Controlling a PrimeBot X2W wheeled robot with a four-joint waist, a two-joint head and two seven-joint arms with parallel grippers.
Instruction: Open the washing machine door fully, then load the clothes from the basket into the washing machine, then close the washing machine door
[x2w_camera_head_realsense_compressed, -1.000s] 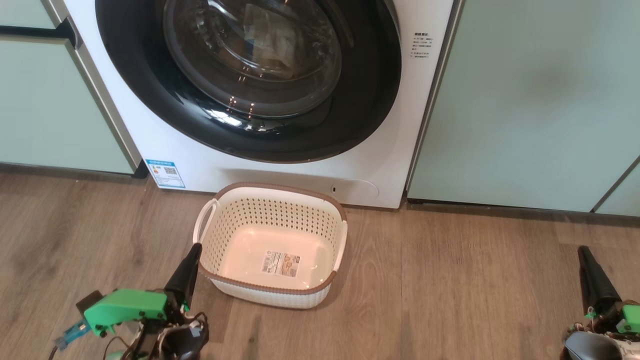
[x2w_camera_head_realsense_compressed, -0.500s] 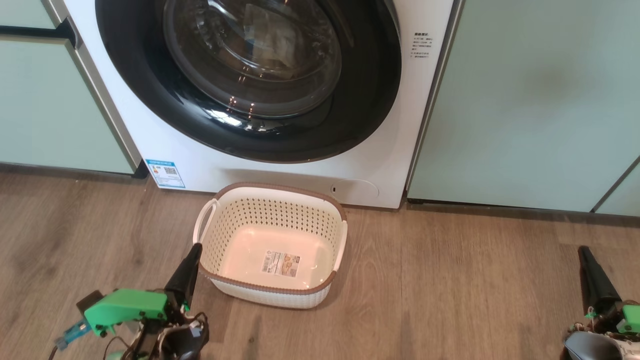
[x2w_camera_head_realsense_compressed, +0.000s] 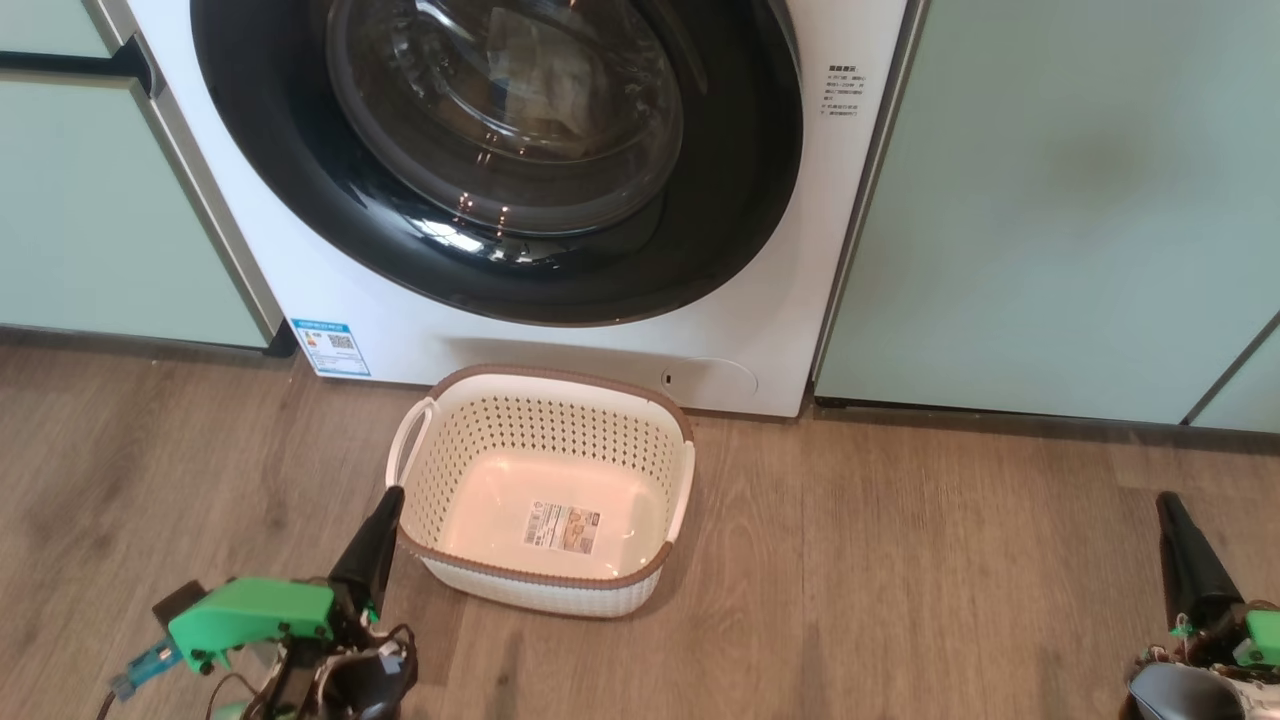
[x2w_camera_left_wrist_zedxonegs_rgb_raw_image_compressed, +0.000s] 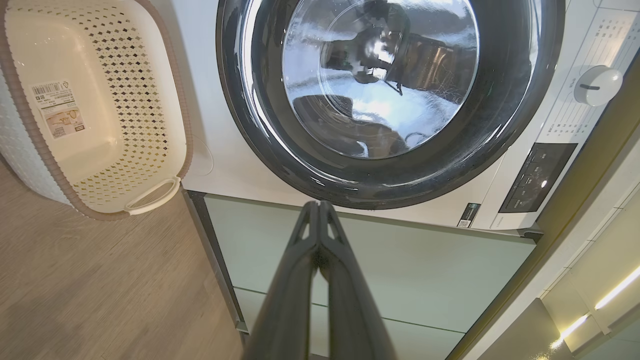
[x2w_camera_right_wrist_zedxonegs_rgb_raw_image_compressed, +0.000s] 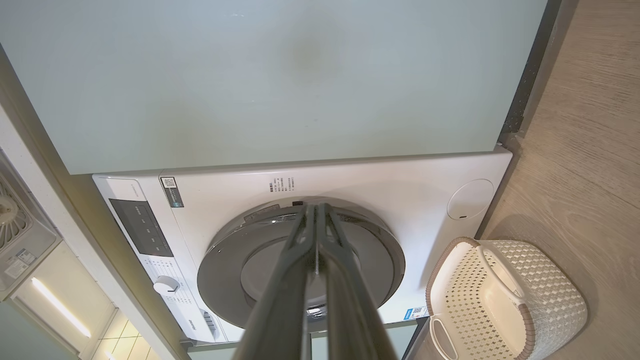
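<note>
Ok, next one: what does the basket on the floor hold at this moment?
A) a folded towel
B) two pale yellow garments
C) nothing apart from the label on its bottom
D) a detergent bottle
C: the basket shows a bare cream bottom carrying just its label, in both the head view and the left wrist view.

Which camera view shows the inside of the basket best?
The head view: it looks down into the basket, whole rim and label visible. The left wrist view crops it; the right wrist view shows mostly its outer wall.
</note>
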